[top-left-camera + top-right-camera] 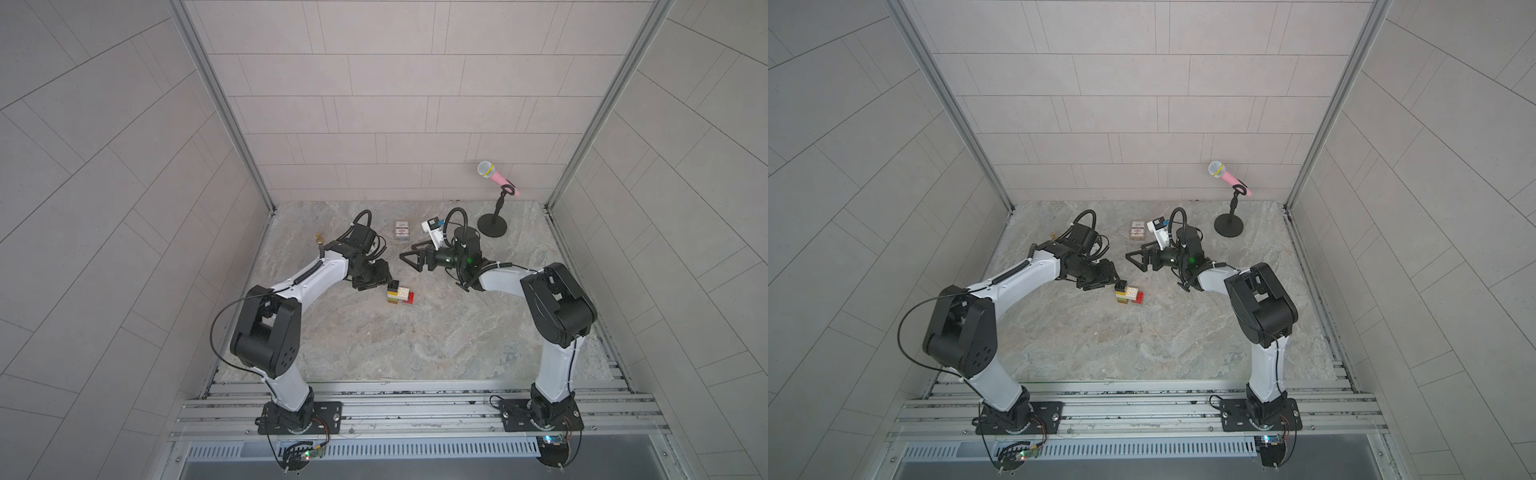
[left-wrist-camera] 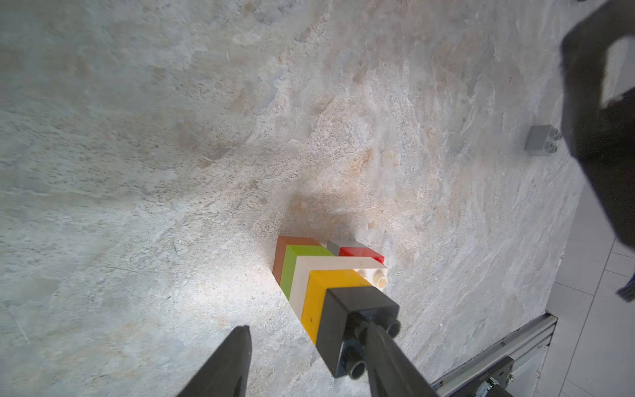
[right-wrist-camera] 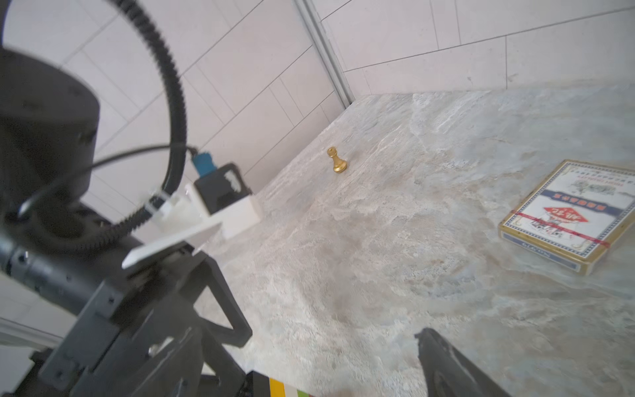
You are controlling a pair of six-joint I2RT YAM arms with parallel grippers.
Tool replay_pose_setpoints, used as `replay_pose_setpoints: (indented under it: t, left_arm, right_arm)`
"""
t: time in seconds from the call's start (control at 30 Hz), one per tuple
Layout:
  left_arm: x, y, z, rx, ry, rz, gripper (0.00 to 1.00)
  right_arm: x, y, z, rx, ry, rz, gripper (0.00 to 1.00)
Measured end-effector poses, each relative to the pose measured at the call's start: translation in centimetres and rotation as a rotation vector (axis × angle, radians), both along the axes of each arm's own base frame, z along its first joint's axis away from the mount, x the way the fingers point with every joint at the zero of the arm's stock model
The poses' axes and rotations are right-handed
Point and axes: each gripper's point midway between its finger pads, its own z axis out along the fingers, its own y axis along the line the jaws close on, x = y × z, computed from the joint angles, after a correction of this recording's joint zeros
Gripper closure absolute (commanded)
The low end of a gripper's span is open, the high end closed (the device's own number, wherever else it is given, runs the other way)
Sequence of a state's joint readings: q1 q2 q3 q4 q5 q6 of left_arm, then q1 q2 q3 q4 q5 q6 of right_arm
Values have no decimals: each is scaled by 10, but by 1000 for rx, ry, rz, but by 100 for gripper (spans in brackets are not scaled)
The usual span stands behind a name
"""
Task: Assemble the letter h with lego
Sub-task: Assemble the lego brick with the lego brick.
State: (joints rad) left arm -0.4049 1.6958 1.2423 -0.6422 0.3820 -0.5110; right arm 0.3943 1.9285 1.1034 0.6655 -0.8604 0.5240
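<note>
The letter h (image 1: 398,294) (image 1: 1128,295) stands upright on the stone table: a column of black, yellow, white, green and brown lego with a red-and-grey leg. The left wrist view looks down on the column (image 2: 330,285). My left gripper (image 2: 307,326) (image 1: 384,281) hangs over it, open. One fingertip (image 2: 378,340) rests on the black brick's top studs and the other stands apart over bare table. A loose grey brick (image 2: 541,141) lies farther off. My right gripper (image 1: 409,259) is open and empty, behind and to the right of the figure.
A printed card box (image 1: 402,230) (image 3: 567,216) lies at the back centre. A small brass pawn (image 1: 319,239) (image 3: 338,161) stands at the back left. A pink microphone on a black stand (image 1: 494,195) occupies the back right corner.
</note>
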Motion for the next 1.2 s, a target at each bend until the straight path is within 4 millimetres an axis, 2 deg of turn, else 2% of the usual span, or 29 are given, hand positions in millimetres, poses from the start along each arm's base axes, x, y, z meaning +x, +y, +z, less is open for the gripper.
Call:
replay_pose_setpoints:
  t: [0.2,0.3,0.43,0.5,0.57,0.7,0.8,0.87,0.97,1.07,1.2]
  left_arm:
    - [1,-3,0,56,-16,-24,43]
    - [1,-4,1,88,-26,-29,44]
    - [2,-2,2,100,-38,-24,44]
    - [2,-1,2,94,-43,-18,42]
    - [1,-3,2,79,-42,-19,40]
    - [0,-5,0,31,-23,-13,35]
    - [-1,-11,0,-9,-14,-16,28]
    - [-5,-14,0,-29,-2,-20,25]
    - [-9,-16,-1,-47,16,-24,20]
    - [-12,-17,-2,-59,30,-29,15]
    - [-17,-15,-1,-67,41,-21,8]
  right_arm:
    - [-16,4,-30,-59,157,8,0]
    - [-15,-1,-40,-87,190,-26,0]
    - [-12,-23,-48,-128,196,-140,0]
    - [-12,-39,-44,-151,182,-219,0]
    - [-11,-58,-32,-169,151,-318,0]
    - [-5,-108,7,-203,113,-583,0]
    - [0,-166,31,-216,169,-803,0]
    - [2,-213,35,-233,215,-942,0]
    - [-6,-275,17,-321,326,-1126,1]
    - [-19,-304,-14,-417,454,-1184,4]
    - [-28,-327,-60,-553,611,-1196,9]
